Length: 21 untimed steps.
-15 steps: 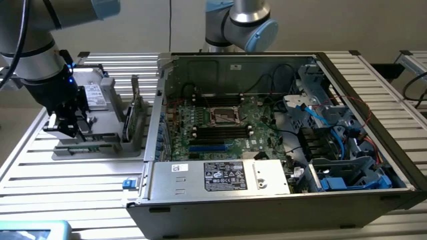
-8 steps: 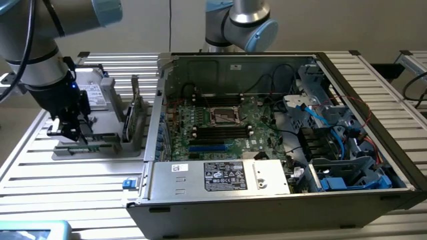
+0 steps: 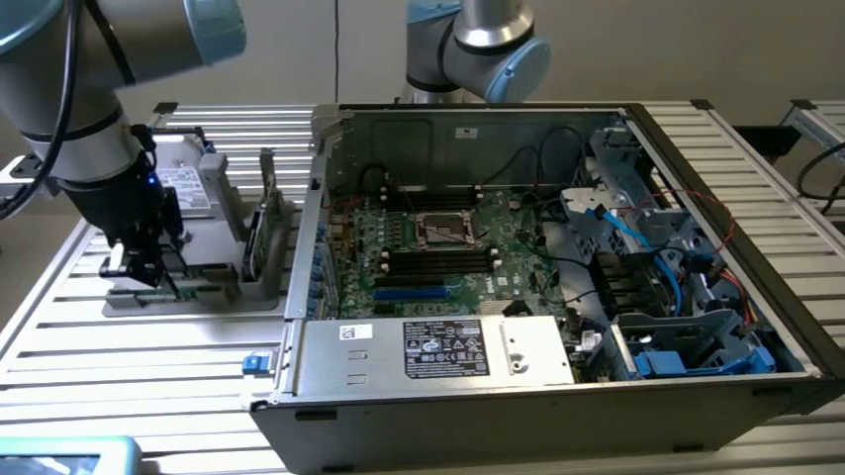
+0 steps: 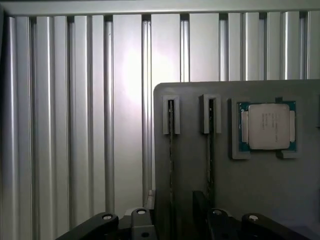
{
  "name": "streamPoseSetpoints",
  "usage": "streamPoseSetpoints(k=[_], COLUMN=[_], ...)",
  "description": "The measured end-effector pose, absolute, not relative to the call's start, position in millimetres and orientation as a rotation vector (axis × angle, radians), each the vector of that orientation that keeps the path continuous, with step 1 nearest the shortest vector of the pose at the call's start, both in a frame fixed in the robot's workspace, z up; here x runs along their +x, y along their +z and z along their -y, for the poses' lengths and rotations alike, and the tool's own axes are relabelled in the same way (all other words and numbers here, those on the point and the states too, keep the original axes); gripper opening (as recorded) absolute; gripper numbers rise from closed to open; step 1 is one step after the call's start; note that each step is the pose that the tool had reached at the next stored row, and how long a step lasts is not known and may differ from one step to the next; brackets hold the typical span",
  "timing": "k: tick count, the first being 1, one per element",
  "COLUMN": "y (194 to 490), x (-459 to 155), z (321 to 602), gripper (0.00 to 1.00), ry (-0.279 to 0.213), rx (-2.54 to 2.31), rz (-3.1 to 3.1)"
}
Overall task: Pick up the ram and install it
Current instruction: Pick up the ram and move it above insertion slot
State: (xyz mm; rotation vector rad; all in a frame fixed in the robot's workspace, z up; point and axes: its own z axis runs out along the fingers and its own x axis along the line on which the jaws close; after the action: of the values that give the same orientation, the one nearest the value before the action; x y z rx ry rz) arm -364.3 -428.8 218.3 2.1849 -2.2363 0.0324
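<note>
Two ram sticks stand on edge in narrow slots of a grey holder plate (image 4: 250, 190): one ram (image 4: 171, 150) and a second ram (image 4: 210, 150) beside it. My gripper (image 4: 175, 216) hangs open just above the plate. The first stick runs between its dark fingers (image 4: 200, 207) and nothing is held. In the exterior view the gripper (image 3: 139, 265) is low over the holder (image 3: 212, 292) at that view's left, beside the open computer case (image 3: 555, 396). The motherboard (image 3: 442, 247) lies inside with long black memory slots (image 3: 436, 259).
A square silver processor chip (image 4: 267, 126) sits in a pocket of the holder next to the sticks. Tall upright cards (image 3: 271, 233) stand between the holder and the case wall. A second robot arm (image 3: 476, 45) rises behind the case. The table (image 3: 119, 376) is ribbed aluminium.
</note>
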Motion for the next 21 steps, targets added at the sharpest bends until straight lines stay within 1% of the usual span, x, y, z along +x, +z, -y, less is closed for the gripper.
streamPoseSetpoints(k=[21], y=[198.1], x=[-363.6], z=[429.8], gripper=[0.42], ry=[0.032], rx=[2.185], rz=[2.236])
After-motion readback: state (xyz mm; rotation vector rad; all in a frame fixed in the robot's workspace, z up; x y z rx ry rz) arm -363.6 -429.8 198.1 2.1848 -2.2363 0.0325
